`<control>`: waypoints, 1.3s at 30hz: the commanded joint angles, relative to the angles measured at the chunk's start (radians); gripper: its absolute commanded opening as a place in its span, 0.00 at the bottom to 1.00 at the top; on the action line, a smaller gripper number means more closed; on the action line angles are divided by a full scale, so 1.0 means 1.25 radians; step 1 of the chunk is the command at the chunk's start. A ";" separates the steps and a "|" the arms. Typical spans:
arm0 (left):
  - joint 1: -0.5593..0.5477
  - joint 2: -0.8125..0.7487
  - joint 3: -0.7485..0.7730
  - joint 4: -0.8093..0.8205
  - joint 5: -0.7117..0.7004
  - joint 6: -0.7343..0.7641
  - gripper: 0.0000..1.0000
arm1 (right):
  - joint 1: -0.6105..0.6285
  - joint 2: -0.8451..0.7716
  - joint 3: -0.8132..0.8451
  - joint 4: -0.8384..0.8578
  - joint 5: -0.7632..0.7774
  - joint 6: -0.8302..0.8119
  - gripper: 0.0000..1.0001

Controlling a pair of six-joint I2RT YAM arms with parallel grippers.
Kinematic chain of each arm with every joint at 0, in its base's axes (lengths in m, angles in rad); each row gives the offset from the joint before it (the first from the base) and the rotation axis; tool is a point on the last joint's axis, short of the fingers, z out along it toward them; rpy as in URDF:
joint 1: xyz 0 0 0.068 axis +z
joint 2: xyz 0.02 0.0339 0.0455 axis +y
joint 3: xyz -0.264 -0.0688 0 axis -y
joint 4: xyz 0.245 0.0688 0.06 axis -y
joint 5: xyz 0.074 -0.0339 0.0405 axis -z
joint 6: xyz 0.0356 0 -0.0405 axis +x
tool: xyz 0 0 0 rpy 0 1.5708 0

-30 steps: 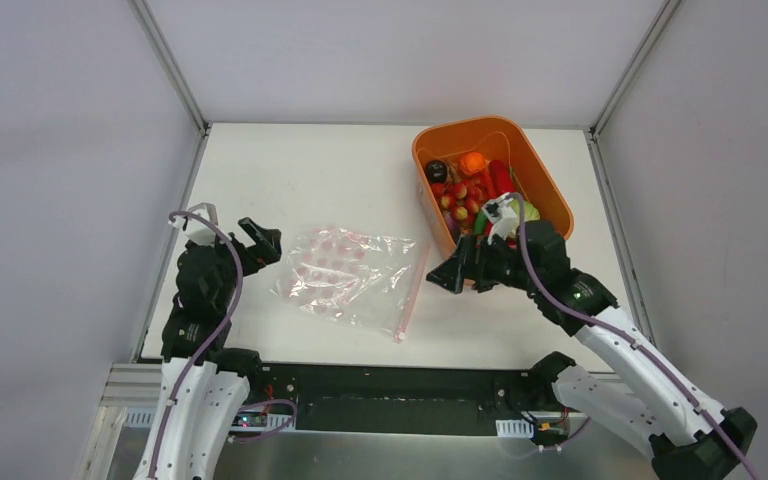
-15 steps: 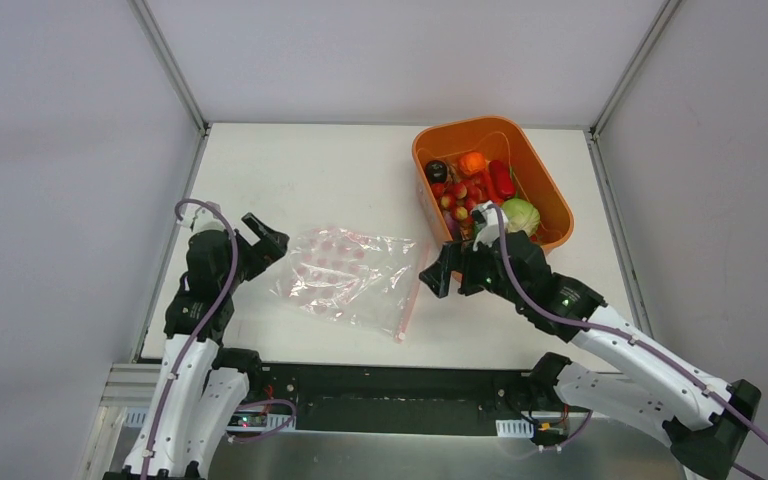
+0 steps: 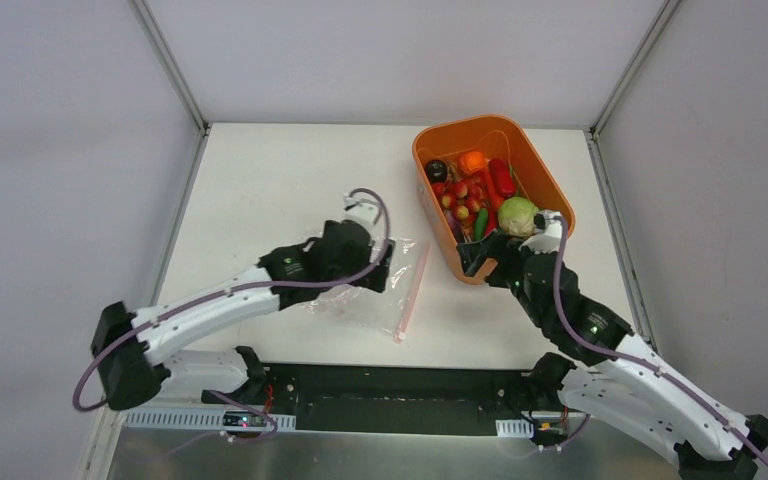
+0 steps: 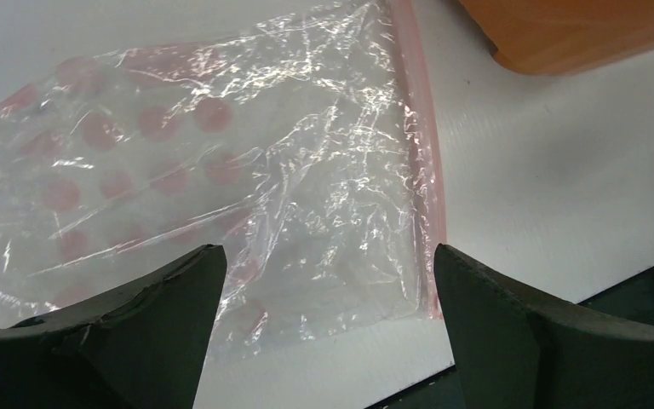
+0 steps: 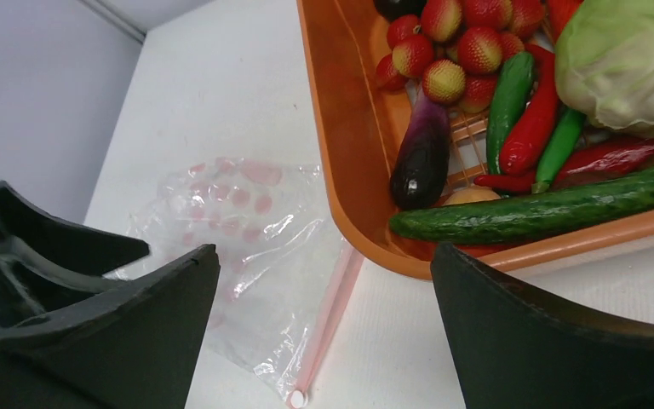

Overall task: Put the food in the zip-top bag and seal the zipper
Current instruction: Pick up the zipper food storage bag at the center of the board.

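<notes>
Both jaws gape: left above bag (image 4: 221,170), right beside tub (image 5: 341,170).

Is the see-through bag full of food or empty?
Empty. The bag lies flat, only pink dots showing through it, and the food is all in the orange tub.

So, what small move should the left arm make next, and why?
Probably lower the open left fingers onto the clear crinkly plastic bag beside its pink zipper strip and pinch the top layer. The bag lies flat and empty; the toy food is all in the orange plastic tub.
</notes>
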 commanded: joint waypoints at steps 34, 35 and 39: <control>-0.271 0.601 0.290 -0.055 -0.360 -0.104 0.62 | -0.001 -0.254 -0.080 -0.049 0.314 0.081 0.98; -0.271 0.602 0.282 -0.044 -0.361 -0.107 0.62 | -0.001 -0.255 -0.082 -0.048 0.318 0.082 0.98; -0.270 0.606 0.273 -0.035 -0.361 -0.110 0.60 | 0.000 -0.257 -0.084 -0.049 0.323 0.086 0.98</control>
